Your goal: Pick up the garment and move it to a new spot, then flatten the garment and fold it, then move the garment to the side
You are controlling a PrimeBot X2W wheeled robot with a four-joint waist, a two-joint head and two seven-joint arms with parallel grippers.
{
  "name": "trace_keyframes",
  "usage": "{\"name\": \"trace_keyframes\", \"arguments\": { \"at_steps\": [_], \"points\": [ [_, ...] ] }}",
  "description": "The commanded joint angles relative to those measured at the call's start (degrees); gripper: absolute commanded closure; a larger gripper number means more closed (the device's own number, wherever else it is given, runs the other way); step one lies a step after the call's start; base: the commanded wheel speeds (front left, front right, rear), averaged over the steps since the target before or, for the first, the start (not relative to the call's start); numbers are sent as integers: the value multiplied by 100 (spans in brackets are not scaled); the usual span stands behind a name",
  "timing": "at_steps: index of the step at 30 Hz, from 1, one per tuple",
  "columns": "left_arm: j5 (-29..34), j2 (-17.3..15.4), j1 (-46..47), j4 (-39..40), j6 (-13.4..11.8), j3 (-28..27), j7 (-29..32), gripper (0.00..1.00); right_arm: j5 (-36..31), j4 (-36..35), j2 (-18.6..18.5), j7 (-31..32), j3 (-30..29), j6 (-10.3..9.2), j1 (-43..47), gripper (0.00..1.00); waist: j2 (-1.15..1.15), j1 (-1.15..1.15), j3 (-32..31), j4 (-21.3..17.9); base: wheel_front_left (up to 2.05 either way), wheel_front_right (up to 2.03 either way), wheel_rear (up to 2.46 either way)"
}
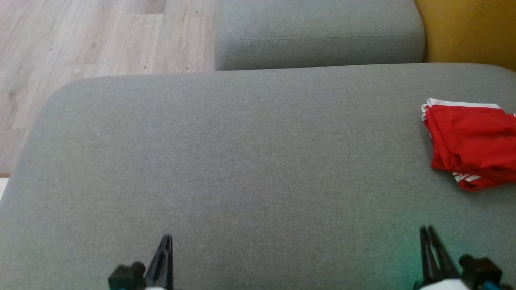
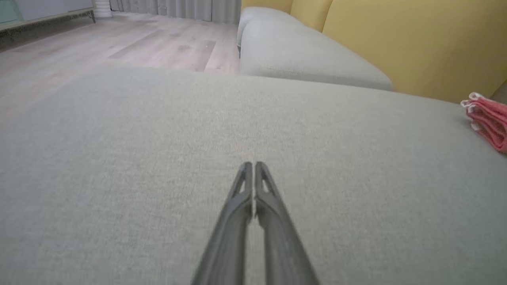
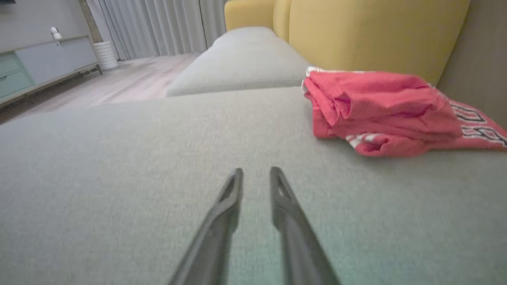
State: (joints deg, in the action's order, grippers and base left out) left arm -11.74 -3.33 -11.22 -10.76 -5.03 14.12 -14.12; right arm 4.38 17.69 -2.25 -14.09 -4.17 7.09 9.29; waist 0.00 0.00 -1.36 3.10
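Likely soft and light, the red garment (image 1: 469, 141) at three o'clock suits an edge pinch; left gripper (image 1: 166, 241) closed, right gripper (image 1: 428, 231) ajar.

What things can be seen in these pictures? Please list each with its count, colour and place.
garment: one, red with white trim, folded, at the right of the large cushion
large cushion: one, grey, in front of the robot
smaller cushion: one, grey, beyond the large cushion
backrest: several sections, yellow, behind the cushions
floor: one, pale wood, left of the cushions
curtains: one set, pale grey, at the far end of the floor
cabinet: one, grey and green, beside the curtains
left gripper: one, dark, over the large cushion, fingers together, empty
right gripper: one, dark, short of the garment, fingers slightly apart, empty
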Motion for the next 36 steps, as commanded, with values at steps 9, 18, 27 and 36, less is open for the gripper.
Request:
{"name": "trace_keyframes", "arguments": {
  "at_steps": [9,18,27,36],
  "points": [
    [-515,-27,30,-131,65,-79,87,100,520,139,-4,142,-25,2,-57,100,0,0,10,-20,0,0,0],
    [-1064,-53,152,-160,150,-171,189,100,1084,94,-8,263,-30,5,-149,100,0,0,19,-40,0,0,0],
    [-1675,-78,286,-188,244,-280,307,100,1717,54,-12,408,-45,8,-261,100,0,0,30,-62,0,0,0],
    [-2279,-98,416,-199,334,-397,430,100,2347,16,-17,555,-62,11,-376,100,0,0,41,-84,0,0,0]
  ]
}}
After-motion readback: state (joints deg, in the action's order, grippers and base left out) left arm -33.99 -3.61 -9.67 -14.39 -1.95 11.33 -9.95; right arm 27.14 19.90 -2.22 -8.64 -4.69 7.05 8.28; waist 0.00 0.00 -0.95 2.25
